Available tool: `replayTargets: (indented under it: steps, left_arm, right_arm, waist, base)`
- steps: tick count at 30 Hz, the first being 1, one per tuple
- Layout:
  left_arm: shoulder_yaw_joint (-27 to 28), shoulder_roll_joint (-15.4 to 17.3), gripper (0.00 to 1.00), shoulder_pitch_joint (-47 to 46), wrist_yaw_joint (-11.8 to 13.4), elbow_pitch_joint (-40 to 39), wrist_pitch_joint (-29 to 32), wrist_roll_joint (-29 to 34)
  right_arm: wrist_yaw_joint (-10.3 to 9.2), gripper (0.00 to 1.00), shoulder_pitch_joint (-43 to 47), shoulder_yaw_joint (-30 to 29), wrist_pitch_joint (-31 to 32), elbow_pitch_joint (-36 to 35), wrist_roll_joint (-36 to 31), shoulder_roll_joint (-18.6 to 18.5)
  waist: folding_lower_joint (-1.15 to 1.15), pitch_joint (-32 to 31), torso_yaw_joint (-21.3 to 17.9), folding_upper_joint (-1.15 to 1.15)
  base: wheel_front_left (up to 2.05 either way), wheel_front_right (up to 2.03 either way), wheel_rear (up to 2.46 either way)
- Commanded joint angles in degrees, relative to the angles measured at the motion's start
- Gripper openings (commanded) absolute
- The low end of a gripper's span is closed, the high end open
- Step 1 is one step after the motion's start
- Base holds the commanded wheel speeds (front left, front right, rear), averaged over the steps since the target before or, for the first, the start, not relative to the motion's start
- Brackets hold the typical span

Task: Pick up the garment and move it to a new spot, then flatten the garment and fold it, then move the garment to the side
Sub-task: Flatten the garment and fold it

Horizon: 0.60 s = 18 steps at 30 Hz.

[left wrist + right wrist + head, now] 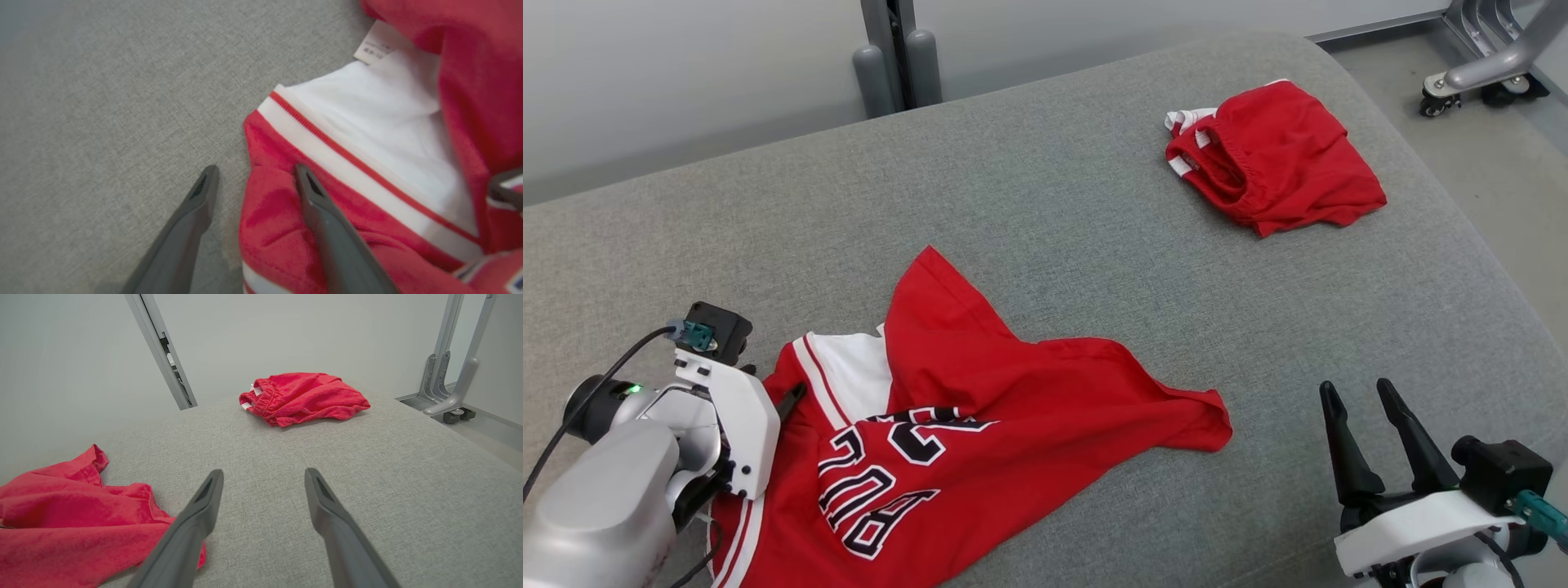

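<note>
1. Red jersey [980, 408] with dark, white-edged lettering lay crumpled at lower centre-left of the head view, on the grey padded surface [1054, 229]. White cloth showed at its upper left.
2. Left tool [255, 171] sat at lower left of the head view, fingers apart, straddling the jersey's edge near the striped trim [327, 139]. One finger was over grey fabric, the other over red cloth. Contact could not be judged.
3. Right tool [1356, 388] sat at lower right, fingers apart and holding nothing, well apart from the jersey.
4. Red shorts [1282, 155] lay bunched at upper right, well apart from the jersey.
</note>
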Motion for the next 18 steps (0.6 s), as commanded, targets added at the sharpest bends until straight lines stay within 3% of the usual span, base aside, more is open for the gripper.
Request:
replayTargets:
  steps: [1, 2, 10, 18]
  left_arm:
    - [-1.4, 0.1, 0.40, -0.8, -0.1, 0.9, 0.4, -0.4]
    - [-2.4, 0.0, 0.00, -0.6, -0.1, 1.2, 0.7, -1.0]
    - [-6.1, 0.2, 0.00, -6.2, -0.1, -1.5, -6.0, -3.1]
    - [-4.3, 0.7, 0.00, -14.5, 0.5, 1.8, -17.8, -0.7]
  right_arm:
    - [0.01, 1.00, -0.8, -0.1, -0.3, 0.0, -0.4, -0.2]
    - [0.01, 1.00, -1.0, -0.1, -0.3, -0.1, -0.5, -0.2]
    - [0.01, 1.00, 0.1, -1.5, -0.3, -0.7, -1.1, -0.2]
    - [0.01, 1.00, -1.0, -1.5, -0.3, -0.9, -1.5, -0.5]
  waist:
    - [0.00, 0.4, -0.1, 0.00]
    - [0.00, 0.6, -0.1, 0.00]
    - [0.00, -0.3, 2.1, 0.00]
    - [0.00, -0.7, 3.3, 0.00]
  base:
    - [0.00, 0.00, 0.00]
    - [0.00, 0.00, 0.00]
    - [0.00, 0.00, 0.00]
    - [0.00, 0.00, 0.00]
